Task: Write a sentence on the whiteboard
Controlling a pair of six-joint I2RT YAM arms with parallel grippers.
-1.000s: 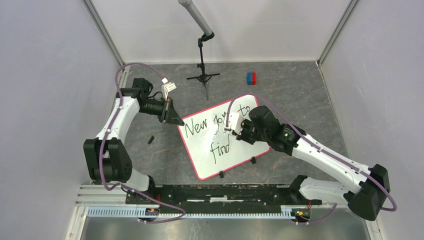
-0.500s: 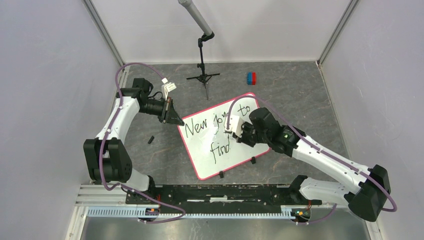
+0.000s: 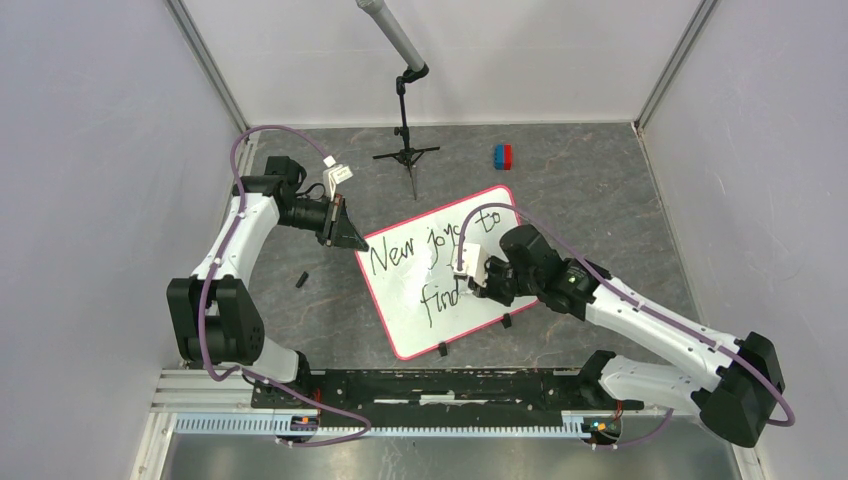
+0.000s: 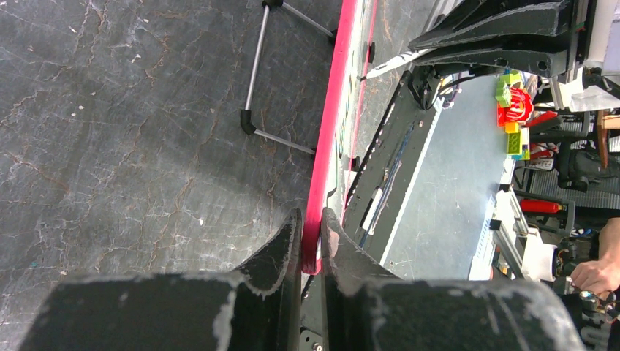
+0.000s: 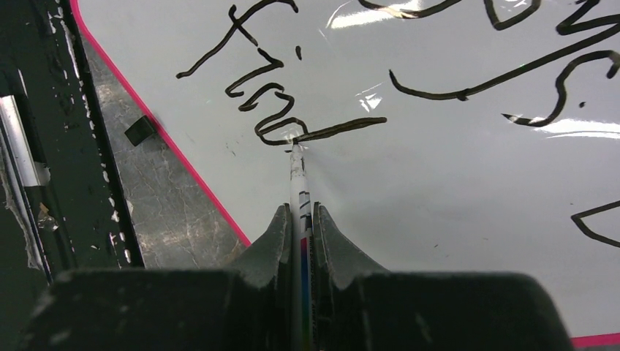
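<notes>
- Plainly, the whiteboard (image 3: 412,330) is propped at a slant above the grey table (image 3: 600,200), turned so its long edges run from about 8 o'clock to 2 o'clock in the overhead view.
- The sentence (image 3: 400,255) is in black marker on two lines, "New joys to" above and "find" below.
- The left gripper (image 3: 352,240) sits at the board's 9 o'clock corner. The left wrist view shows its fingers (image 4: 289,241) pinched together on the pink rim (image 4: 329,146).
- The right gripper (image 3: 470,272) hangs over the middle of the board, just at 3 o'clock from the word "find".
- From the right wrist, the right gripper (image 5: 300,212) is clamped on a thin marker (image 5: 298,175). The marker's tip touches the board at the end of the last letter of "find".
- Two small black clips (image 3: 442,349) sit on the board's 6 o'clock edge.
- A black tripod stand (image 3: 405,155) is at 12 o'clock from the board.
- A red and blue block (image 3: 503,156) lies at 1 o'clock from the board, well apart from it.
- A small black piece (image 3: 301,279) lies on the table at 9 o'clock from the board.
</notes>
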